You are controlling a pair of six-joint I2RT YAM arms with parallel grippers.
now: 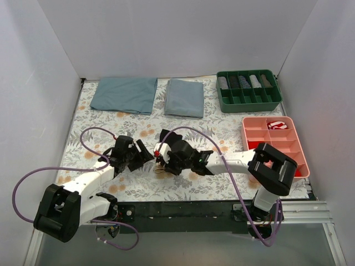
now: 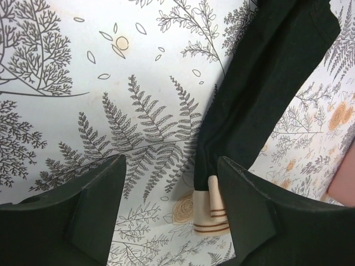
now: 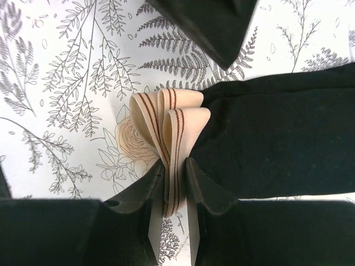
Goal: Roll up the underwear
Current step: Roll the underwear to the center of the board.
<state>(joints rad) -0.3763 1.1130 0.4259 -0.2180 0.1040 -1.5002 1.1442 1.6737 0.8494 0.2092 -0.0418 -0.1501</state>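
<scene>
The underwear (image 3: 277, 138), black soft fabric folded into a long strip, lies flat on the fern-printed tablecloth (image 3: 66, 83), its beige waistband (image 3: 166, 124) with thin brown stripes bunched into loops at one end.

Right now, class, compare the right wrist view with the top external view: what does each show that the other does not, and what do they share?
Only the right wrist view shows the underwear close up: its beige striped waistband is bunched in loops and pinched between the right gripper's fingers. Only the top external view shows two folded blue-grey cloths, a green tray and a pink tray. Both show the fern-patterned table cover and the right gripper low over it.
</scene>
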